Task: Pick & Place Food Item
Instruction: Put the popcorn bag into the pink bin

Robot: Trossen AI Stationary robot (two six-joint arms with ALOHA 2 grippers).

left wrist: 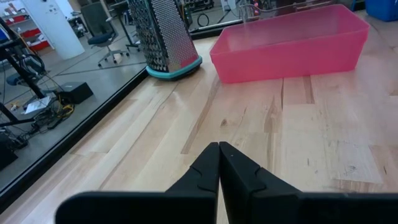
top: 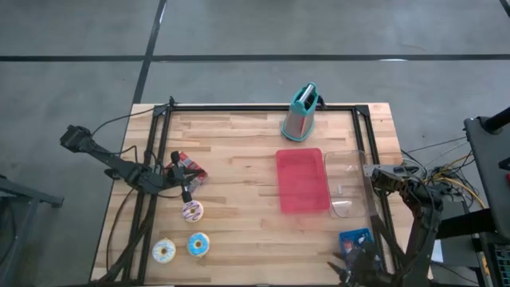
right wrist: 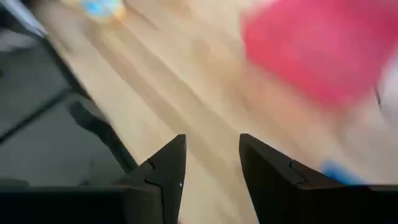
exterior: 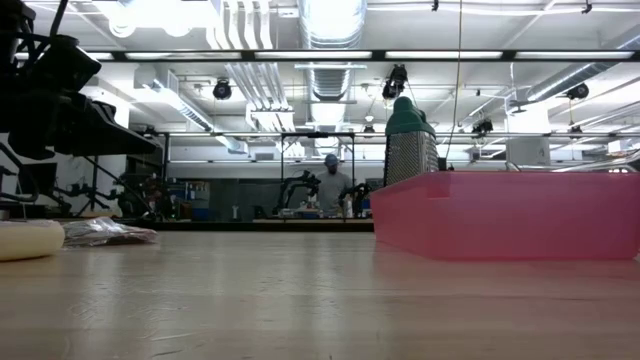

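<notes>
Wooden planks make up the bench (top: pixel 239 159), a pale butcher-block top framed by a black rail and standing on a grey concrete floor (top: pixel 255 32); the low view looks across it into a workshop with ceiling ducts (exterior: pixel 330 30) and strip lights, where a person (exterior: pixel 330 185) stands far back. On the bench lie a pink tray (top: pixel 302 180), a clear lid (top: pixel 351 183) just beside it, and a box grater (top: pixel 300 113) with a teal handle, upright near the far edge; a blue bin (top: pixel 356 239) sits near the right front corner.

Three doughnuts rest toward the left front: a purple-drizzled doughnut (top: pixel 191 210), a white-iced doughnut (top: pixel 163 251) and a blue-iced doughnut (top: pixel 198 244); a crumpled wrapper (top: pixel 189 168) lies just behind them.

The left gripper (top: pixel 186 191) hangs above the bench between the wrapper and the purple-drizzled doughnut; its fingers (left wrist: pixel 202 171) are pressed together with nothing between them. The right gripper (top: pixel 351 267) is well above the bench by the right front corner, near the blue bin; its fingers (right wrist: pixel 168 165) stand moderately apart and hold nothing.
</notes>
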